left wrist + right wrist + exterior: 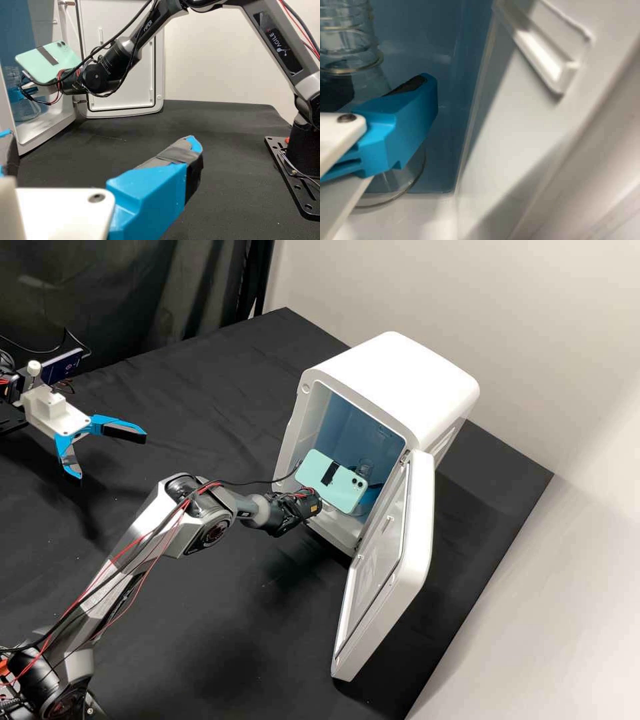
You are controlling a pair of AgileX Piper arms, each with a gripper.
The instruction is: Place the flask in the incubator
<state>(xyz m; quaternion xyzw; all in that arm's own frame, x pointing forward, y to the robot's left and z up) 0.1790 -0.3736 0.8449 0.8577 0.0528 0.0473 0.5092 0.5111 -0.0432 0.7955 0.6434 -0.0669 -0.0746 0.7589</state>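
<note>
Broadly, the black bench [233,620] spreads under everything, with a dark curtain [133,293] at its far edge. The white incubator [393,380] stands toward the bench's right end. Its door [393,553] is swung wide open beside the opening, so the blue chamber is exposed. The right arm [193,513] stretches across the bench and passes through that opening. A mint-green phone [331,480] fixed on its wrist blocks most of the high view into the chamber.

The left gripper [107,455] hangs above the bench well away from the incubator, spread wide and holding nothing. The flask [345,45], clear glass, stands inside the incubator with its base on the chamber floor, close to a blue inner wall. The right gripper [377,100] is right against the flask's body. Whether it clasps the glass cannot be told.
</note>
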